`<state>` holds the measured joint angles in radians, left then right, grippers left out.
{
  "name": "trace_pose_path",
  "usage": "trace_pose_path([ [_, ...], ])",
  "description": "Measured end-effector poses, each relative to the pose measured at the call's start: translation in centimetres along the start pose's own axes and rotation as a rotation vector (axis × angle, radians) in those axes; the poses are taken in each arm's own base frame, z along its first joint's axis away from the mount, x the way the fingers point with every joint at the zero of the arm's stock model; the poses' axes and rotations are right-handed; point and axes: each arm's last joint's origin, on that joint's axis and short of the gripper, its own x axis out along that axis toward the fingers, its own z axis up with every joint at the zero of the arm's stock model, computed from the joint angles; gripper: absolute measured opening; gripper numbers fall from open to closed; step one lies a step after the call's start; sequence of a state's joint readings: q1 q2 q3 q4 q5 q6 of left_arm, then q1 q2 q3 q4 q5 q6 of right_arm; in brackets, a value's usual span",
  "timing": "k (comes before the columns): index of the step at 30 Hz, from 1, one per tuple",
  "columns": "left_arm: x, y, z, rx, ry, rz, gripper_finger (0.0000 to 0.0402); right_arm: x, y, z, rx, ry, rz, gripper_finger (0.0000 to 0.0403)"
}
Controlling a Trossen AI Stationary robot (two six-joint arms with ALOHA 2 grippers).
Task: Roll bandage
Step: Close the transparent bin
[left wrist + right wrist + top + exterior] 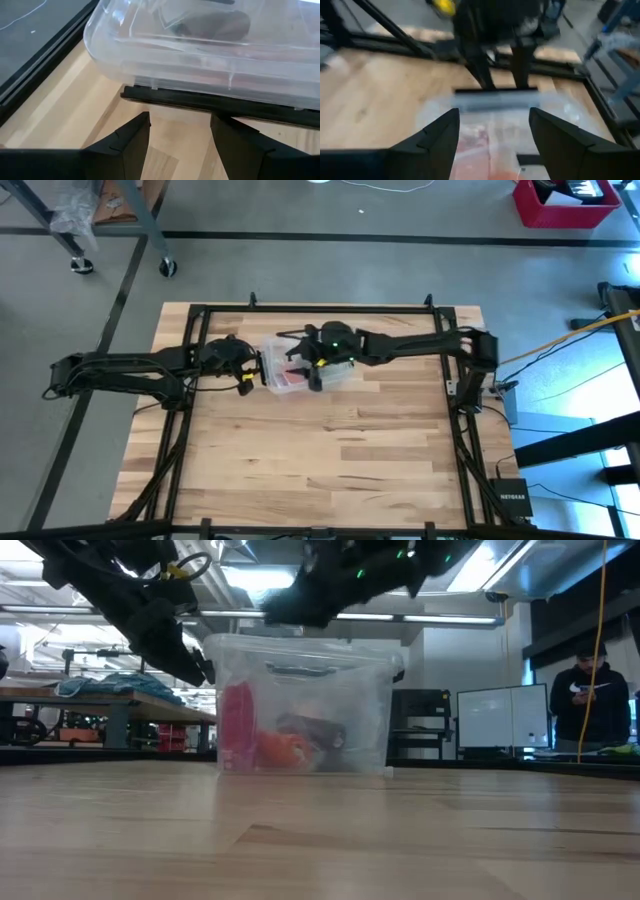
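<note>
Two grippers hovering with jaws wide, left gripper (249, 372) beside the clear box (300, 705), right gripper (312, 364) above it, box sitting on the worktop (330, 450), bandage's whereabouts impossible to tell.

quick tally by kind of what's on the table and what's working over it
clear plastic box: 1
red or orange items inside it: 2
dark item inside it: 1
grippers, left gripper and right gripper, both open: 2
total: 6
</note>
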<state>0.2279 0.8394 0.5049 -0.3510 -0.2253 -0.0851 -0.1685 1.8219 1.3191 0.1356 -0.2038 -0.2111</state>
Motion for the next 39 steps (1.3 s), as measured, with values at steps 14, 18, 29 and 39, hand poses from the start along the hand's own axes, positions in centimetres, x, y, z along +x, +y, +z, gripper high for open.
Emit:
trace_pose_path([
  [14, 0.0, 0.0, 0.2, 0.005, -0.028, 0.001, 0.0203, 3.6, -0.6, -3.9, 0.044, 0.121, 0.009, 0.0243],
  [18, 0.1, 0.0, 0.4, 0.006, -0.051, 0.003, 0.0203, 3.8, -0.5, -4.4, 0.059, 0.143, 0.020, 0.0243],
  [29, 2.0, -0.5, 1.2, -0.002, -0.087, 0.015, 0.0203, 4.7, -0.3, -5.6, 0.068, 0.156, 0.061, 0.0243],
  [39, 2.8, -1.4, 2.6, 0.034, -0.098, -0.026, 0.0203, 4.9, -0.2, -5.8, 0.077, 0.156, 0.064, 0.0243],
])
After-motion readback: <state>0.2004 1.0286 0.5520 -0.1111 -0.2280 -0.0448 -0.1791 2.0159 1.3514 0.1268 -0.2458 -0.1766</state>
